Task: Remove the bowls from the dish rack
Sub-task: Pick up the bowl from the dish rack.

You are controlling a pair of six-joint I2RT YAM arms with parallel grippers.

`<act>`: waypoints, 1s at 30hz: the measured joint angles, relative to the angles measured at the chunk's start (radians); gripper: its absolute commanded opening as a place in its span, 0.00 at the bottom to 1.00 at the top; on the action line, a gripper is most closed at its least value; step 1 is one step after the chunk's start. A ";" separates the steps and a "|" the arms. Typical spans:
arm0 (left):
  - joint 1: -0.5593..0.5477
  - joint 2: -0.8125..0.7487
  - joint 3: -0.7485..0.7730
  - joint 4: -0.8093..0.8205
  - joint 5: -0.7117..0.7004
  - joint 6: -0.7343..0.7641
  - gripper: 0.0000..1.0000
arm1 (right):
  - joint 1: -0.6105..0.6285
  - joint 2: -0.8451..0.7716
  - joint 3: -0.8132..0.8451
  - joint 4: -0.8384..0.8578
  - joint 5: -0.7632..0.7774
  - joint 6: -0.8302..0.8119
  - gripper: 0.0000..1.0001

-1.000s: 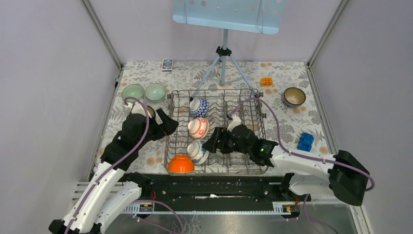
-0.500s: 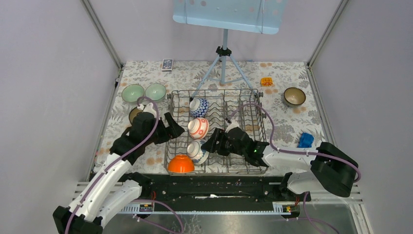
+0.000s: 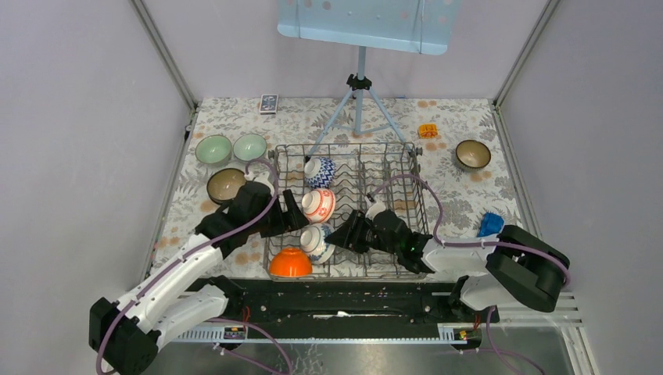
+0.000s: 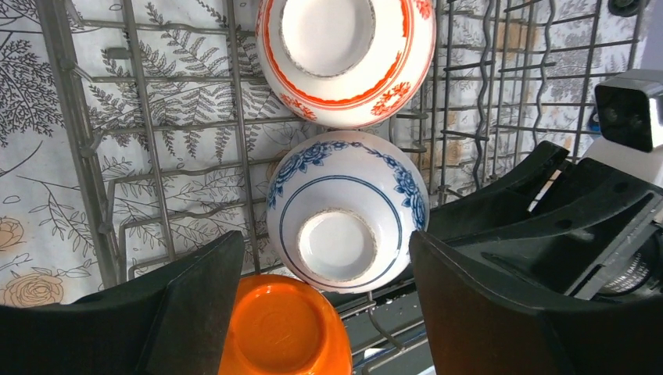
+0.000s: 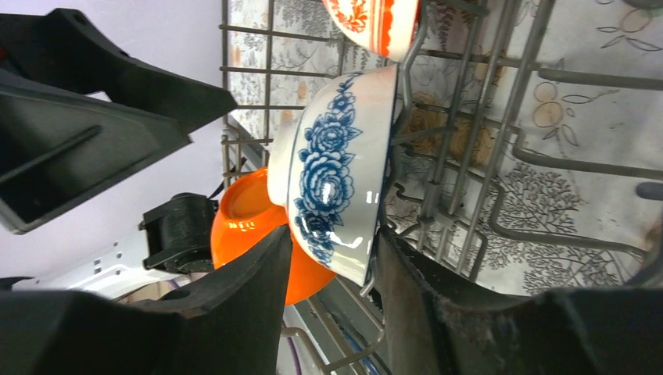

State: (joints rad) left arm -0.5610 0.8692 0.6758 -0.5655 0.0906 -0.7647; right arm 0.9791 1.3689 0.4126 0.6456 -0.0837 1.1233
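Observation:
The grey wire dish rack [image 3: 391, 160] holds a blue-and-white bowl [image 3: 320, 171] at the back, a red-and-white bowl [image 3: 318, 205], a second blue-and-white bowl [image 3: 316, 242] and an orange bowl [image 3: 290, 263]. My left gripper [image 3: 293, 215] hovers open over the near blue-and-white bowl [image 4: 344, 226], with the orange bowl [image 4: 281, 332] beside it. My right gripper [image 5: 332, 238] is open, its fingers straddling that bowl's [image 5: 336, 180] lower rim, close on both sides. Two pale green bowls [image 3: 213, 148] and a brown bowl [image 3: 227, 184] sit left of the rack, another brown bowl [image 3: 472, 154] to its right.
A blue-grey tripod stand [image 3: 359, 101] rises behind the rack under a pale blue board. A small orange block [image 3: 427, 130] and a blue toy [image 3: 490, 225] lie to the right, and a small dark card [image 3: 268, 103] lies at the back left. Walls enclose the floral mat.
My left arm swung right over the rack's left side, uncovering the brown bowl. My right gripper came down at the near blue-and-white bowl's rim, its jaws narrowing.

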 measured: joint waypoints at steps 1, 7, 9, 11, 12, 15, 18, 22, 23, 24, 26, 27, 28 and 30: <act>-0.009 0.010 0.000 0.000 -0.007 -0.002 0.81 | -0.002 0.005 -0.005 0.021 -0.010 0.004 0.48; -0.037 0.057 -0.010 0.010 -0.041 -0.011 0.79 | -0.015 0.039 -0.037 0.138 -0.046 0.035 0.44; -0.043 0.071 -0.015 0.012 -0.050 -0.014 0.79 | -0.019 0.051 -0.047 0.171 -0.058 0.043 0.43; -0.049 0.082 -0.016 0.013 -0.056 -0.015 0.78 | -0.024 0.069 -0.054 0.206 -0.072 0.052 0.41; -0.052 0.088 -0.017 0.015 -0.060 -0.015 0.78 | -0.026 0.077 -0.056 0.223 -0.078 0.055 0.41; -0.060 0.103 -0.017 0.018 -0.068 -0.017 0.76 | -0.034 0.111 -0.064 0.286 -0.104 0.068 0.39; -0.066 0.118 -0.019 0.023 -0.070 -0.020 0.76 | -0.042 0.161 -0.067 0.369 -0.142 0.088 0.38; -0.073 0.129 -0.023 0.034 -0.080 -0.023 0.75 | -0.050 0.237 -0.070 0.485 -0.193 0.119 0.37; -0.075 0.130 -0.023 0.037 -0.084 -0.023 0.75 | -0.053 0.255 -0.071 0.516 -0.205 0.129 0.36; -0.075 0.130 -0.023 0.039 -0.087 -0.023 0.75 | -0.055 0.269 -0.071 0.537 -0.215 0.135 0.36; -0.075 0.132 -0.024 0.045 -0.091 -0.024 0.75 | -0.058 0.298 -0.071 0.589 -0.235 0.151 0.34; -0.075 0.134 -0.024 0.048 -0.092 -0.027 0.75 | -0.060 0.310 -0.071 0.608 -0.245 0.157 0.33; -0.075 0.136 -0.024 0.052 -0.092 -0.029 0.75 | -0.061 0.321 -0.071 0.630 -0.255 0.163 0.33; -0.077 0.137 -0.024 0.058 -0.096 -0.031 0.75 | -0.062 0.338 -0.070 0.663 -0.275 0.174 0.31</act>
State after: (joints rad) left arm -0.6380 1.0061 0.6514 -0.5072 -0.0051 -0.7952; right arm 0.9173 1.7069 0.3428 1.3087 -0.3588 1.2972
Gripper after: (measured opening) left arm 0.750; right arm 0.334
